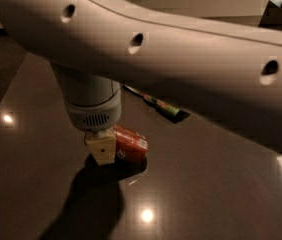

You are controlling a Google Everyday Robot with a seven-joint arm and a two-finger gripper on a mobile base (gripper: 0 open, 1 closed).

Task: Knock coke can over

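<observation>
The coke can (131, 144) is red with faint white markings. It lies on its side on the dark glossy table (216, 184), left of centre. My gripper (101, 147) hangs from the wide grey wrist (92, 104) and sits right against the can's left end, low over the table. My pale arm (181, 49) spans the whole upper part of the view and hides much of the table behind it.
A green snack bag (162, 107) lies behind the can, mostly hidden under the arm. A dark object (280, 11) stands at the far right corner. The table's left edge (11, 79) runs diagonally, with dark floor beyond it.
</observation>
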